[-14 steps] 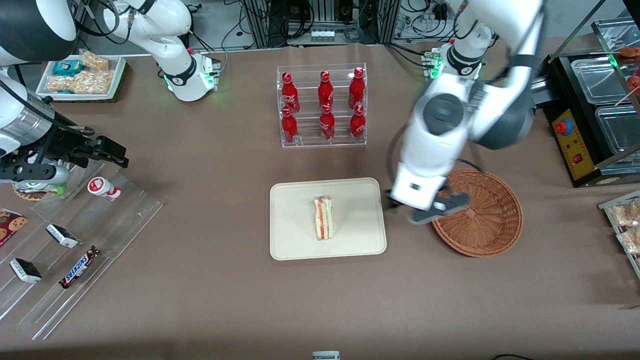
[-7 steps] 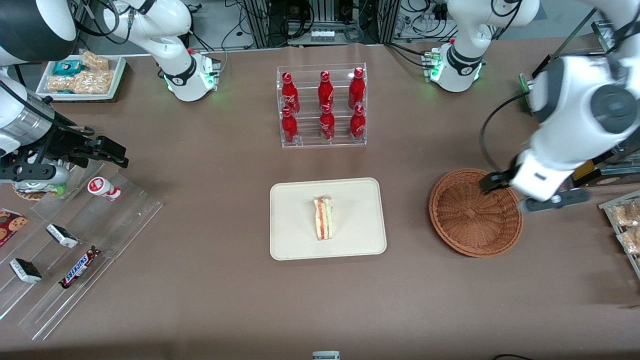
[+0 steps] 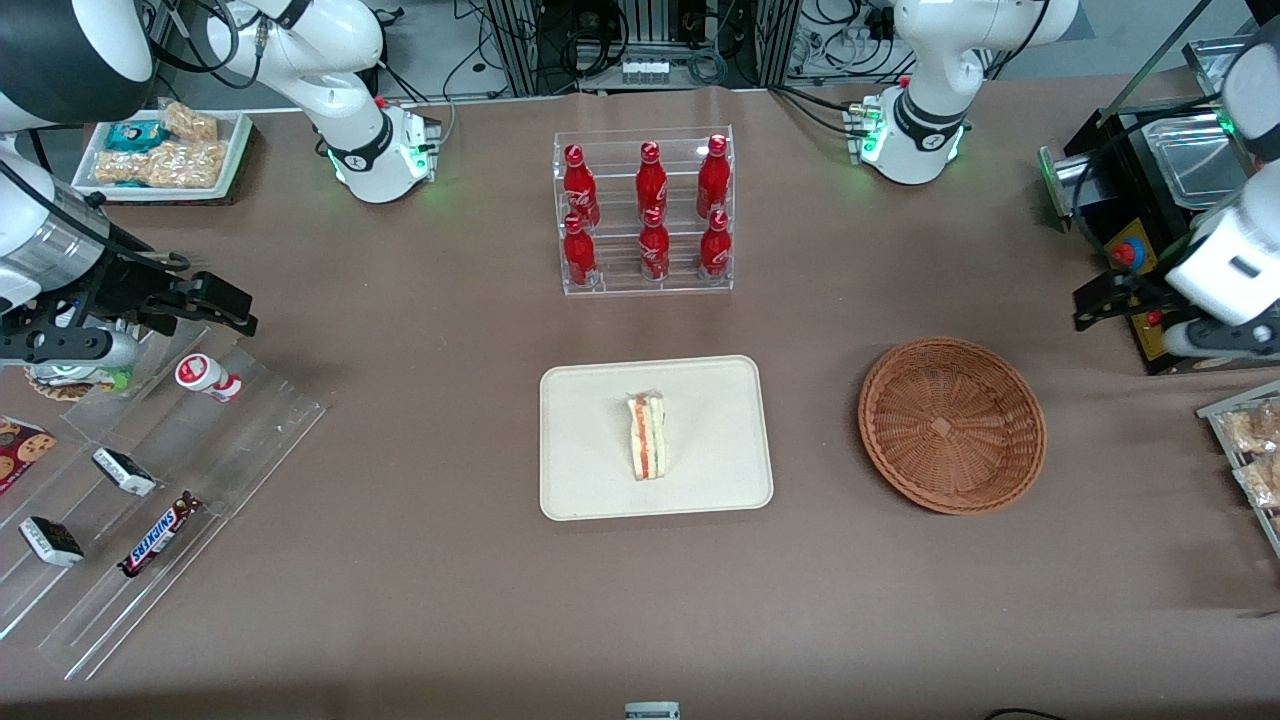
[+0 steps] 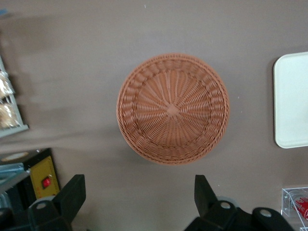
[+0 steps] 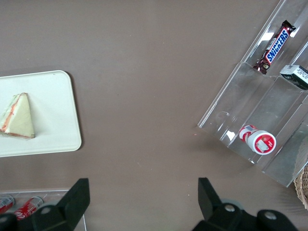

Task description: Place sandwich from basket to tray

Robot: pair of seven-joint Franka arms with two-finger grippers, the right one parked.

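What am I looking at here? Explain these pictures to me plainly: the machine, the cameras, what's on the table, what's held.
These are robot arms bolted to a brown table. One picture looks down at the table from the front; the other two come from cameras on the arms' wrists, looking straight down. The working arm's gripper hangs open and empty above the table's edge at its own end, beside a black box. The sandwich lies on the cream tray. The wicker basket beside it holds nothing. Farther from the front camera stands a clear rack of red bottles; snack bars lie toward the parked arm's end.
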